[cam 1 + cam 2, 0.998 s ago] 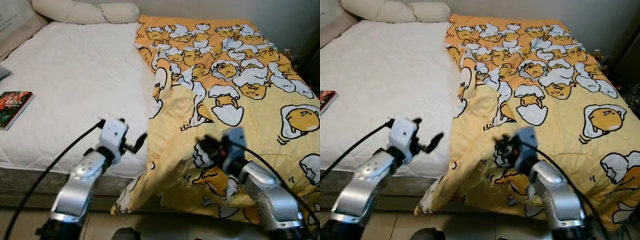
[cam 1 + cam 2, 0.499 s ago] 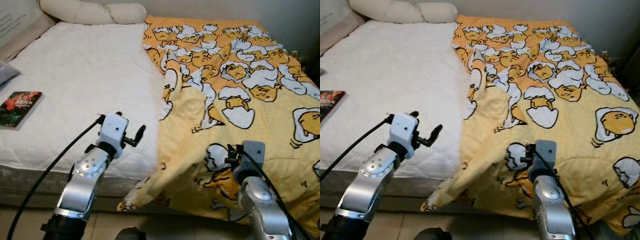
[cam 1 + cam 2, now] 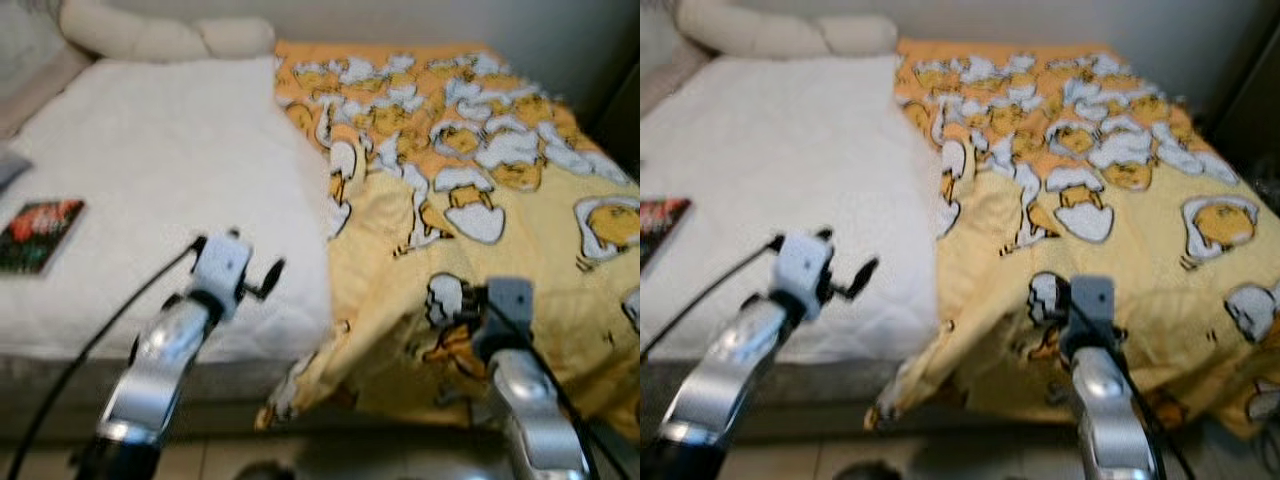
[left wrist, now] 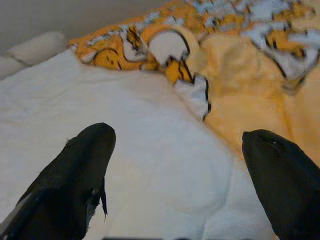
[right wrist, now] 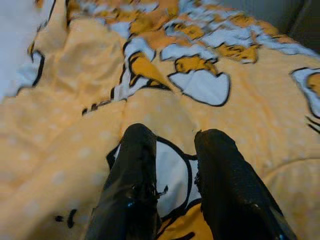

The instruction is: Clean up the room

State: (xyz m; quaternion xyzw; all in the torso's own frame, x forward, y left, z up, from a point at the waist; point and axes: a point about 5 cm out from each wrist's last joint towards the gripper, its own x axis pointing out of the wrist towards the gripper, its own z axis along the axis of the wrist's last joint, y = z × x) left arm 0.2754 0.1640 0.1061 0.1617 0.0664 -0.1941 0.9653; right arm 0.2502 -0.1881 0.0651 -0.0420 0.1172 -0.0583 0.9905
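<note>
Left gripper (image 4: 175,150) hangs with fingers spread wide above the mattress (image 3: 150,180); right gripper (image 5: 175,150) fingers stand narrowly apart, tips in the air above the blanket (image 5: 225,90).

- You are not getting any readable text, number, brand or sign in these views; all of them are blurring.
- The book (image 3: 38,221) lying on the bed (image 3: 150,170) is showing a red and dark cover, but its print is smearing past reading.
- The blanket (image 3: 480,170) is carrying cartoon egg figures, no lettering.
</note>
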